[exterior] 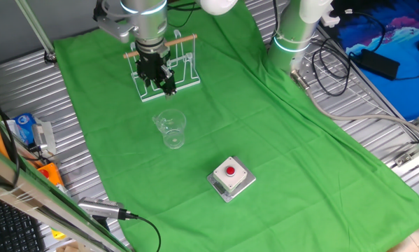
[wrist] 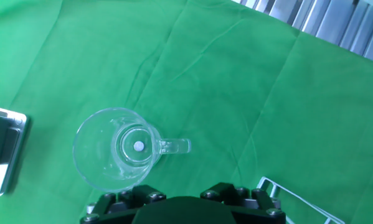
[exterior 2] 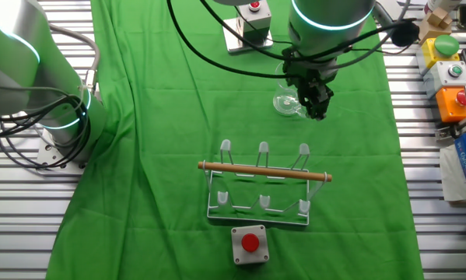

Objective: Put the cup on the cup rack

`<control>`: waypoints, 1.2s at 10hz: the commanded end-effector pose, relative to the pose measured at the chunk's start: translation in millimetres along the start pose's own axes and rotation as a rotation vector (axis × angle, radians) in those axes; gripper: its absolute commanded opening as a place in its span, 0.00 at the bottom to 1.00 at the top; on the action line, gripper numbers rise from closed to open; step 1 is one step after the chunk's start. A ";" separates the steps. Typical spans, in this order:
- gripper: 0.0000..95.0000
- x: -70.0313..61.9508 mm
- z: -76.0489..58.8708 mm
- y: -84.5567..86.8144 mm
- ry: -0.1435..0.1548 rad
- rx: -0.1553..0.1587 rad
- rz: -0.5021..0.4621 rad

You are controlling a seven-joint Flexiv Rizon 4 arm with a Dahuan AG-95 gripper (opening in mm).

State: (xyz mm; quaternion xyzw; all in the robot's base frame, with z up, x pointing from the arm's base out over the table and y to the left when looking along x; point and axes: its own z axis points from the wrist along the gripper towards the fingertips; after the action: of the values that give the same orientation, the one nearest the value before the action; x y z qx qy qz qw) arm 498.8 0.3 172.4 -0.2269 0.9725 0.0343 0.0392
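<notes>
I see the cup (exterior: 171, 129) upright on the green cloth (exterior: 265, 140) — between cup rack (exterior: 164, 70) and red-button box (exterior: 231, 178). My gripper (exterior: 168, 89) hovers above it — whether clenched, I cannot tell.

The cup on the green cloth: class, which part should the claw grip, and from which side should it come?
Probably the rim wall of the cup, from straight above. It stands upright with its mouth open upward, and the claw already hangs over it. Choose the rim away from the handle, which sticks out sideways, so one finger goes inside and one outside.
</notes>
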 end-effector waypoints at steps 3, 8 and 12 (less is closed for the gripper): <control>0.00 -0.6 0.6 -0.1 0.018 0.023 -0.033; 0.00 -0.5 0.6 0.0 0.012 0.011 -0.042; 0.20 -0.5 0.6 0.0 0.020 0.023 -0.083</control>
State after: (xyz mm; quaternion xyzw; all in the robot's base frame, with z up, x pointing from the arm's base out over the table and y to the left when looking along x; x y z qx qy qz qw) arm 500.2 1.5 171.5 -0.2636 0.9640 0.0156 0.0328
